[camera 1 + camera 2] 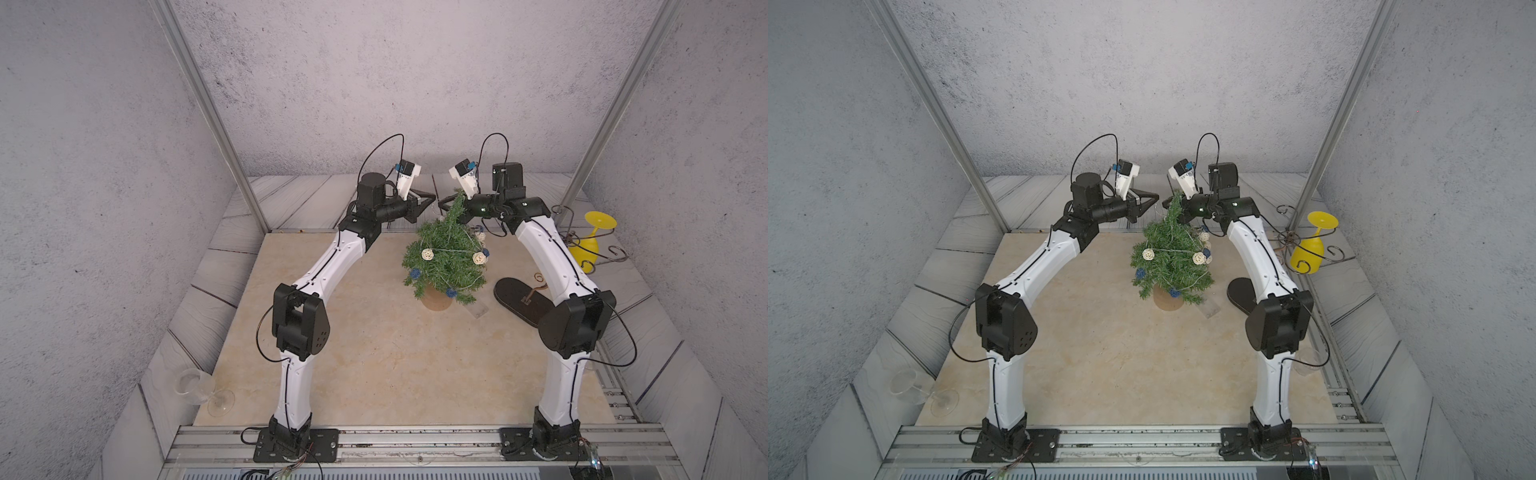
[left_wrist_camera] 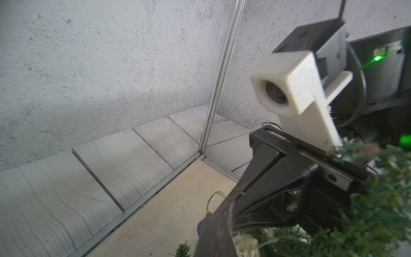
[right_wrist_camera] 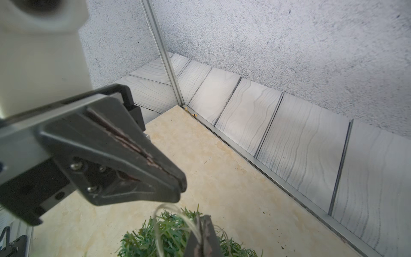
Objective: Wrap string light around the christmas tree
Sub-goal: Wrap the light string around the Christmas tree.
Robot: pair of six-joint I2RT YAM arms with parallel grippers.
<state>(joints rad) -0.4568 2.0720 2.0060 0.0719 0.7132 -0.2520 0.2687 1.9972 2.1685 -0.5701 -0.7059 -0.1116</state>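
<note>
Okay — left end effector [image 1: 433,200] pinched together, right end effector [image 1: 444,203] unclear; string light [image 1: 427,254] between.

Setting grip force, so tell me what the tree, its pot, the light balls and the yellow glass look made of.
Tree: likely plastic, matte green; stiff, uniform needles.
Pot: matte tan, perhaps wood or card; cannot tell.
Light balls: woven strands, rattan-like, cream and blue, open weave.
Yellow glass: probably plastic; opaque, smooth, slightly glossy.

The christmas tree [image 1: 440,270] is looking green. The string light [image 1: 427,254] is showing cream and dark blue balls.
</note>
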